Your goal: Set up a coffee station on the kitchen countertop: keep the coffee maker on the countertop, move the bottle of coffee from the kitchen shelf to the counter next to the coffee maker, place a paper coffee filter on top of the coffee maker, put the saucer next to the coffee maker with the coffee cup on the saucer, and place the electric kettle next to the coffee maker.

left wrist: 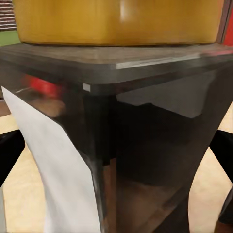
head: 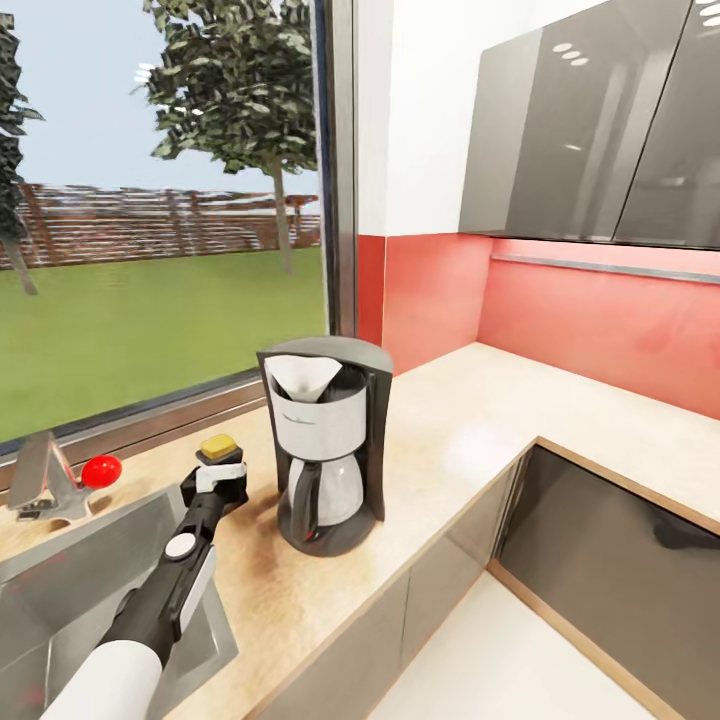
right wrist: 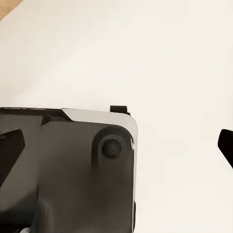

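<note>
Left gripper [head: 218, 480] clamps the bottle of coffee [head: 220, 447], upright, yellow cap up, on the kitchen countertop [head: 440, 450] just left of the coffee maker [head: 325, 455]; my right gripper's state: cannot tell.

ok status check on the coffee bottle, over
Left gripper shut on bottle of coffee, on countertop left of coffee maker. Paper filter in basket. Nothing in the way.

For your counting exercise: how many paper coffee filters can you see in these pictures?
1. The paper coffee filter sits in the top of the coffee maker on the kitchen countertop. Others could lie outside the pictures.
</note>
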Motion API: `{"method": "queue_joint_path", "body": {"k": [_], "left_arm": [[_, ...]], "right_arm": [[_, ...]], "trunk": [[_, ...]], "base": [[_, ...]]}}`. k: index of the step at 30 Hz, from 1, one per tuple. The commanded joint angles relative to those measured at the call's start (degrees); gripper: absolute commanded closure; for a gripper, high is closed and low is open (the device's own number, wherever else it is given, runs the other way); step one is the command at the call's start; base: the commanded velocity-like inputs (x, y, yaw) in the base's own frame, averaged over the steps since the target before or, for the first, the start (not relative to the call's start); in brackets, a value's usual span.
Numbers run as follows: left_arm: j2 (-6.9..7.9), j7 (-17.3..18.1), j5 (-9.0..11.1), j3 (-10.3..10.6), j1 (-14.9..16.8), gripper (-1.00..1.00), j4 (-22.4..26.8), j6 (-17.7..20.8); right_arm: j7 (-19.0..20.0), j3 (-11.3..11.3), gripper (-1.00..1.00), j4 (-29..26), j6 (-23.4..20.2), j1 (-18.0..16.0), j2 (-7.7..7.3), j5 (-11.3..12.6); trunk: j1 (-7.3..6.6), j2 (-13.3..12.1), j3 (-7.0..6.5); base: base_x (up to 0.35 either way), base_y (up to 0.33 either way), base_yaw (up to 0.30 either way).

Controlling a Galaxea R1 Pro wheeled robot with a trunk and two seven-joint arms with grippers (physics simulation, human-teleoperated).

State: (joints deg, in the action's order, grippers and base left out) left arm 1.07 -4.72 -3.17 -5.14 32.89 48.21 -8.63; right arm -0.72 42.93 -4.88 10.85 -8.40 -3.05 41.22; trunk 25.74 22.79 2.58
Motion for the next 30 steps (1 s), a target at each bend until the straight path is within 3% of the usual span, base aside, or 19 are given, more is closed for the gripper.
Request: {"method": "queue_joint_path", "body": {"k": [1, 15, 30], "left_arm": [[0.0, -0.29, -0.35, 0.03, 0.03, 1.0, -0.08, -0.16], [-0.16, -0.29, -0.3, 0.14, -0.06, 1.0, -2.26, -0.6], [-0.8, -0.15, -0.11, 0.54, -0.07, 1.0, -4.91, -1.74]], "right_arm": [[-0.07, 0.49, -1.0, -0.05, 0.13, -0.03, -0.02, 0.53], [-0.07, 0.53, -1.0, -0.05, 0.12, -0.03, -0.02, 0.53], [-0.07, 0.54, -1.0, -0.05, 0.14, -0.03, -0.02, 0.53]], "trunk": [[0.04, 0.13, 0.13], [0.04, 0.13, 0.13], [0.04, 0.13, 0.13]], "base": [[0.033, 0.0, 0.0], [0.104, 0.0, 0.0], [0.006, 0.0, 0.0]]}}
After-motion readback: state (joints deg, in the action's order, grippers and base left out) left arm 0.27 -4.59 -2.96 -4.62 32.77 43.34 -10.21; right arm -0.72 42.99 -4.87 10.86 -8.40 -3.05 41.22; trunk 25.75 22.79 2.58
